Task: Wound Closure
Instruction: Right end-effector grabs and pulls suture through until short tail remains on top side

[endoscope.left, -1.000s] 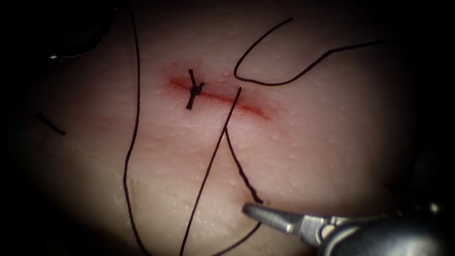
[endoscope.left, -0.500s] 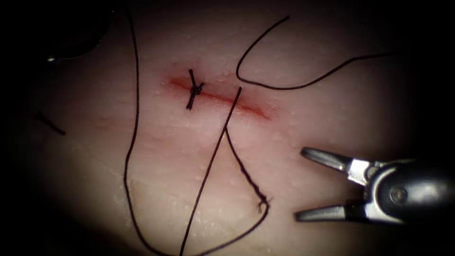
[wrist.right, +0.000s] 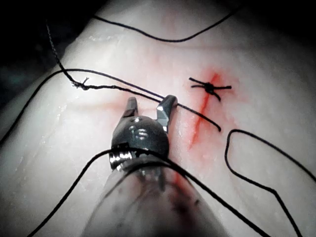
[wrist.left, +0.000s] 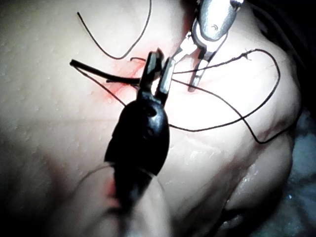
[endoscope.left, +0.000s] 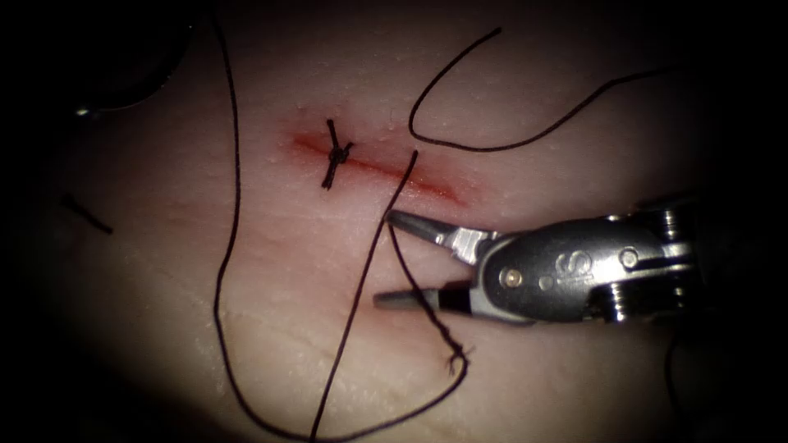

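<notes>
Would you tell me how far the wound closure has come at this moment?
One knotted stitch sits across the cut near its left end. A second thread crosses the cut's right half, untied. The right tool is open around a strand of it, holding nothing; the left tool is open too. The right end remains unclosed.

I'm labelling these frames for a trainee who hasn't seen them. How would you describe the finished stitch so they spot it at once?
Start at the red cut running across the pale tissue. Near its left end a small dark knot sits right on the cut, with short cut ends sticking out above and below. The other thread lies in long loose loops; this alone is a tiny tied cross.
</notes>
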{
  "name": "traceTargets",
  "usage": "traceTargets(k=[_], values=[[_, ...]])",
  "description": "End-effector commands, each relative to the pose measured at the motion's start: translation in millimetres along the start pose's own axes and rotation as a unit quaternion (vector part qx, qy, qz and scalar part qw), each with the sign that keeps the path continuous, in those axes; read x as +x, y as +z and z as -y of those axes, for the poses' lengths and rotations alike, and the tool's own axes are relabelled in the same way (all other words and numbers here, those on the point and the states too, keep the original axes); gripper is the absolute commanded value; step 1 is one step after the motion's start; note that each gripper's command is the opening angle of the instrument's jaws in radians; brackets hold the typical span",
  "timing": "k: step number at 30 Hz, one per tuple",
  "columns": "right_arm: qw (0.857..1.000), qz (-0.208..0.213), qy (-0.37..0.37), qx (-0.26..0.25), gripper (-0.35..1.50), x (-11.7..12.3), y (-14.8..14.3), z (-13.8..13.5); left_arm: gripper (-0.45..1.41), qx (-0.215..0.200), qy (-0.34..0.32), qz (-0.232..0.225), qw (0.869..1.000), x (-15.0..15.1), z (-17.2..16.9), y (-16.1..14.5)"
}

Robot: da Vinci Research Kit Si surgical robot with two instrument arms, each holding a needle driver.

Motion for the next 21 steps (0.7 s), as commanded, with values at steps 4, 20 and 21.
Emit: traceTargets(k=[4,20,21], values=[[1.0,0.006,0.001,0.008,-0.12,-0.5,0.5,0.9,-0.45,-0.002,-0.002,0.0,1.0,-0.6,-0.8,0.2],[1.0,-0.024,0.009,0.008,-0.35,1.3,-3.0,1.5,-0.45,0.0,-0.004,0.002,1.0,-0.4,-0.5,-0.2],[1.0,-0.026,0.009,0.009,-0.35,1.5,-3.4,1.9,-0.45,0.0,-0.004,0.002,1.0,-0.4,-0.4,-0.2]])
